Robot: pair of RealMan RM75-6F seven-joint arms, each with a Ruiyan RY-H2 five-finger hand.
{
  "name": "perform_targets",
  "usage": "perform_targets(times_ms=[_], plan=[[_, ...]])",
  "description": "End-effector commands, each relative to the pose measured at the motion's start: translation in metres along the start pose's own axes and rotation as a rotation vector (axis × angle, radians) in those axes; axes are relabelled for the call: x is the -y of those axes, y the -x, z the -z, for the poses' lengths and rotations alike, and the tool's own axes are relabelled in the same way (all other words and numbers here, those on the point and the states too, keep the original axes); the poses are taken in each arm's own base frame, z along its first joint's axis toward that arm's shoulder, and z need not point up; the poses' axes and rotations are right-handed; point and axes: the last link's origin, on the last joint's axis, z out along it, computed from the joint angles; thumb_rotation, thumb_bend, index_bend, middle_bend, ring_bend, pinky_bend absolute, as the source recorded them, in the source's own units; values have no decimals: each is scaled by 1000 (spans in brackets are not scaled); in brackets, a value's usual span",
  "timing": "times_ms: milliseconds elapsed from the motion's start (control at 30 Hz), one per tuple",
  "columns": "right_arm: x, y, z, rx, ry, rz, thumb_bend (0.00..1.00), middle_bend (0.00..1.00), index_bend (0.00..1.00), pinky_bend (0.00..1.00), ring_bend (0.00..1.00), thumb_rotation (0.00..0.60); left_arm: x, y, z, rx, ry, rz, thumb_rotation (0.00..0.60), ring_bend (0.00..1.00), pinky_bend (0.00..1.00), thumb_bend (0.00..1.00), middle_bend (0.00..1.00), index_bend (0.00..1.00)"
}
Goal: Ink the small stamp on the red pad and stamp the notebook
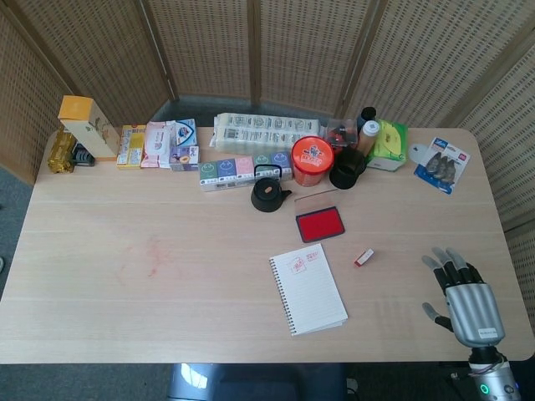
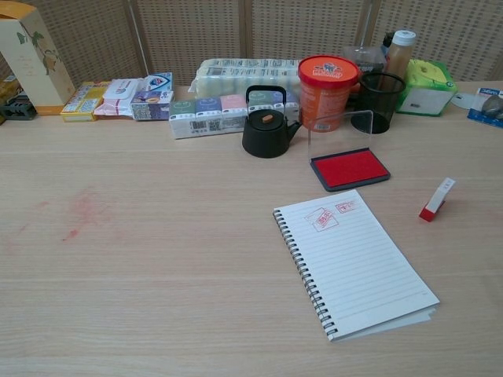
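A small white and red stamp (image 1: 364, 257) (image 2: 436, 199) lies on its side on the table, right of the notebook. The spiral notebook (image 1: 308, 288) (image 2: 355, 261) lies open with two red stamp marks near its top edge. The red ink pad (image 1: 319, 224) (image 2: 350, 168) sits open just behind it. My right hand (image 1: 462, 296) hovers at the table's front right corner, fingers spread, holding nothing, well to the right of the stamp. The chest view does not show it. My left hand is out of both views.
A black teapot (image 1: 268, 195) (image 2: 266, 126), an orange tub (image 1: 312, 160), a black mesh cup (image 1: 348, 168), a green tissue box (image 1: 385, 144) and rows of packets (image 1: 244, 170) line the back. A yellow carton (image 1: 87, 126) stands far left. Faint red smears (image 1: 150, 255) mark the wood.
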Motion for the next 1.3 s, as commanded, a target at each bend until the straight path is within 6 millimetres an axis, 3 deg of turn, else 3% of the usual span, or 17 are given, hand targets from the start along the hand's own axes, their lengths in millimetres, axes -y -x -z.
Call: perform_targets(times_ms=[33, 133, 233, 300, 333, 400, 500, 767, 1300], plan=[[5, 14, -17, 31, -10, 45, 0, 158, 208, 263, 135, 600, 2, 0, -4, 9, -8, 6, 600, 3, 0, 31, 0, 0], [11, 22, -28, 47, -27, 62, 0, 162, 208, 266, 148, 600, 3, 0, -6, 12, -17, 6, 600, 3, 0, 32, 0, 0], [18, 29, -41, 61, -51, 84, 0, 299, 208, 327, 303, 600, 5, 0, -8, 13, -23, 2, 600, 3, 0, 33, 0, 0], [23, 32, -51, 43, -73, 98, 0, 545, 207, 471, 564, 600, 6, 1, -9, 13, -28, 2, 600, 3, 0, 33, 0, 0], [25, 32, -55, 28, -83, 101, 0, 626, 205, 546, 649, 600, 6, 1, -9, 13, -29, 2, 600, 3, 0, 33, 0, 0], [29, 35, -64, -4, -113, 112, 0, 808, 193, 802, 844, 600, 6, 1, -10, 13, -33, 3, 600, 3, 0, 31, 0, 0], [32, 40, -73, -10, -145, 141, 0, 904, 179, 986, 965, 600, 7, 2, -10, 17, -34, 2, 600, 3, 0, 33, 0, 0], [37, 52, -93, 40, -178, 183, 10, 965, 178, 1000, 1000, 600, 6, 3, -11, 23, -36, -2, 600, 3, 0, 31, 0, 0], [48, 76, -114, 156, -231, 155, 114, 983, 288, 1000, 1000, 600, 4, 8, -13, 35, -43, -12, 600, 2, 0, 31, 0, 0]])
